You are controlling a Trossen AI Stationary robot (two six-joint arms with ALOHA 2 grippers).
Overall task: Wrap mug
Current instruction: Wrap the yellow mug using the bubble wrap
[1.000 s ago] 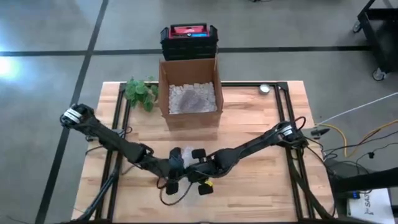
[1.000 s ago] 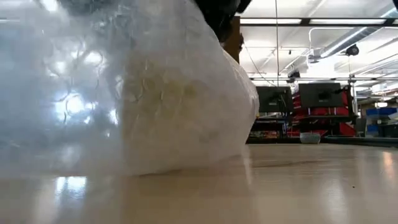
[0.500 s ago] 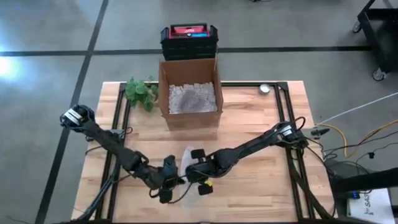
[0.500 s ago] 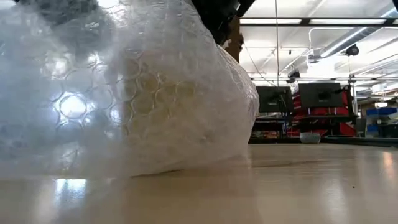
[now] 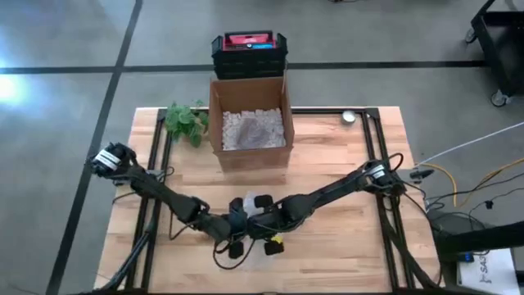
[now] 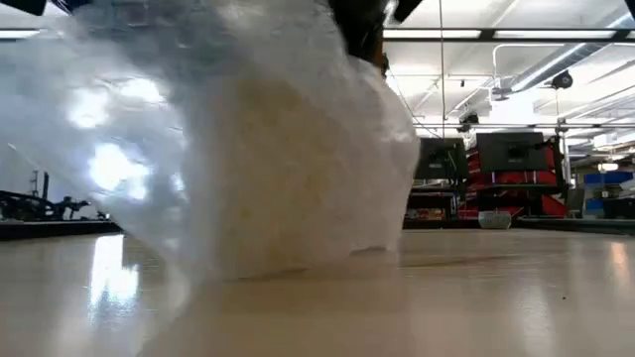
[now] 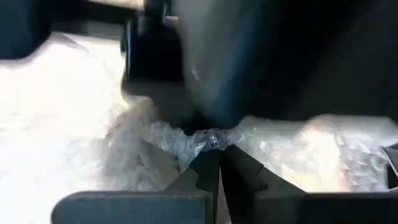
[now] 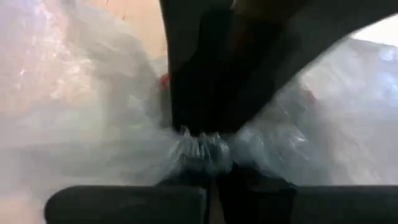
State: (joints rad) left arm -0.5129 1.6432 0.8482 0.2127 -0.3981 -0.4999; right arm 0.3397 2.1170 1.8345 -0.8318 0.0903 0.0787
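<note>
Bubble wrap (image 6: 268, 149) stood bundled near the front middle of the wooden surface (image 5: 344, 156), hiding whatever it held. The left pincer (image 7: 214, 155) was clamped on a twisted gather of the wrap, and the right pincer (image 8: 208, 158) pinched another gather, the two meeting over the bundle. Behind stood a cardboard box (image 5: 250, 123) of white filler, with a leafy sprig (image 5: 184, 121) beside it.

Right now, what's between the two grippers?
Bubble wrap, bunched over the mug. The left wrist view shows the left gripper pinching it; the right gripper pinches it too.
</note>
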